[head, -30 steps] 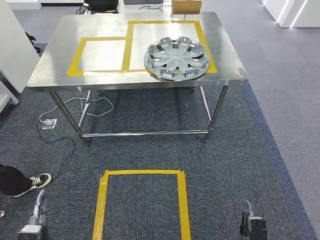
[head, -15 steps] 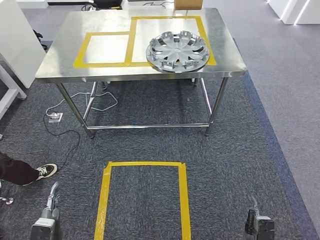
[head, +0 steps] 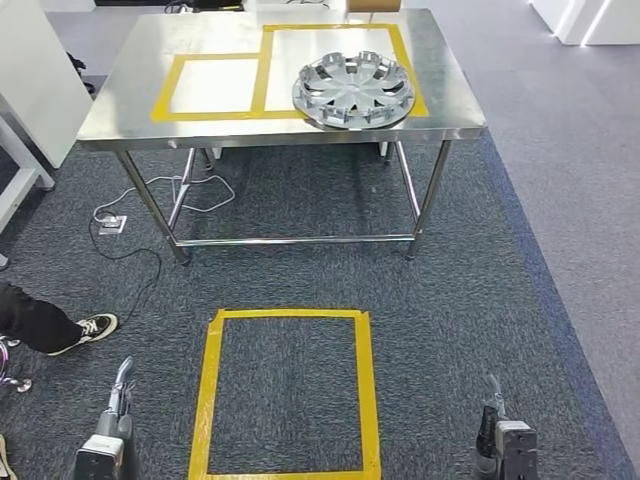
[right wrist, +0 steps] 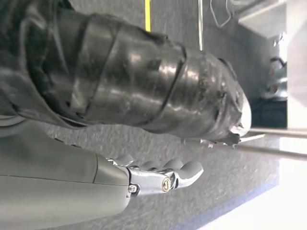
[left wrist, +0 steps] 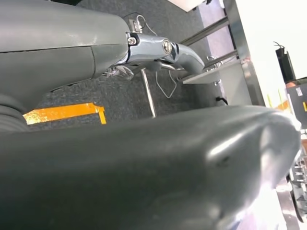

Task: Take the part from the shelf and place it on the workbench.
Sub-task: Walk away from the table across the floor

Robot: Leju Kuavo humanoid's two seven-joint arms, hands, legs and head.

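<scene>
1. Two hands hang low in the head view, left hand (head: pixel 106 445) and right hand (head: pixel 504 450), both holding nothing; the hubcap (head: pixel 353 91) lies on the workbench (head: pixel 121 105), overhanging the taped square (head: pixel 332 40).
2. Left wrist view: our fingers (left wrist: pixel 163 48) are extended, nothing gripped.
3. Right wrist view: fingers (right wrist: pixel 173 175) likewise free. The hubcap sits near the edge; we judge a bump could tip it off.

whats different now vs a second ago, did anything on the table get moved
Nothing on the table moved. The whole head view has shifted, so the camera moved: the workbench now sits higher in the picture and more of the yellow floor square shows. The hubcap lies as before on the larger taped rectangle. The left hand and right hand hang low as before, holding nothing.
</scene>
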